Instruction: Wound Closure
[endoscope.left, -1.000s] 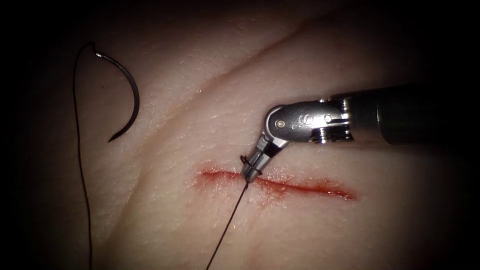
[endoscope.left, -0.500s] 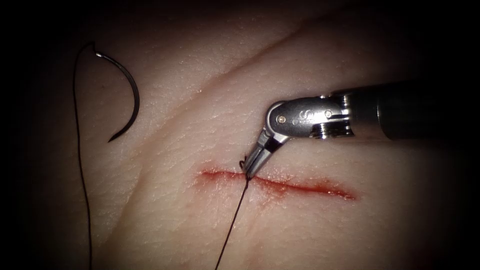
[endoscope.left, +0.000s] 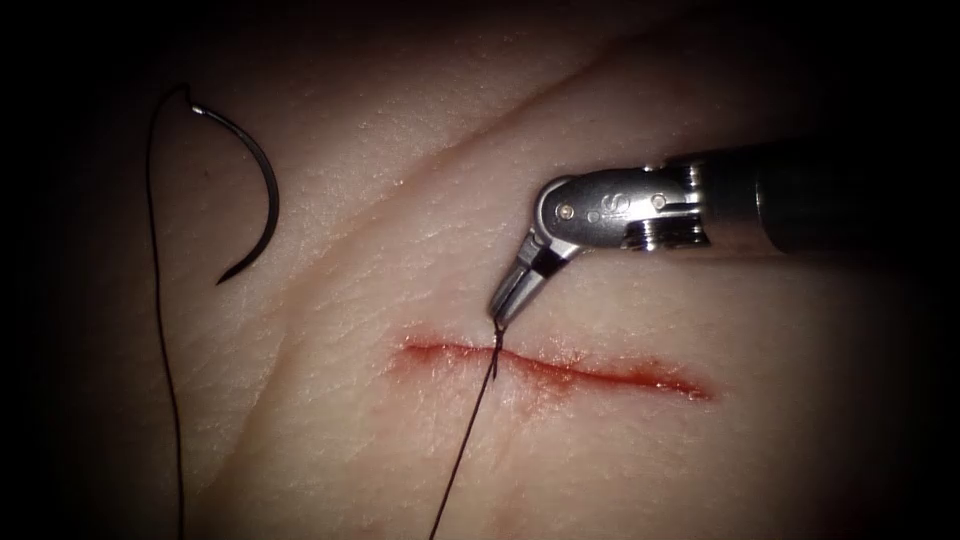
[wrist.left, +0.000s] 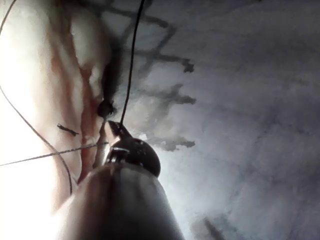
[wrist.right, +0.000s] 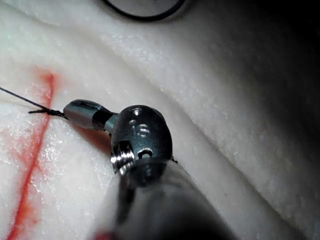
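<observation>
R tool (endoscope.left: 500, 315) is pinched tight on the thread (endoscope.left: 470, 440) at the cut (endoscope.left: 560, 368). Thread looks thin, floppy, light. Needle (endoscope.left: 262, 180) lies loose, far left.

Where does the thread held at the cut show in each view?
Endoscope: thread runs from the right tool, shut on it, across the cut, downward. Needle lies free, left of the cut.
Left wrist: thread alongside the cut.
Right wrist: thread crosses the cut at the right tool.
Shared landmark: the cut.
</observation>
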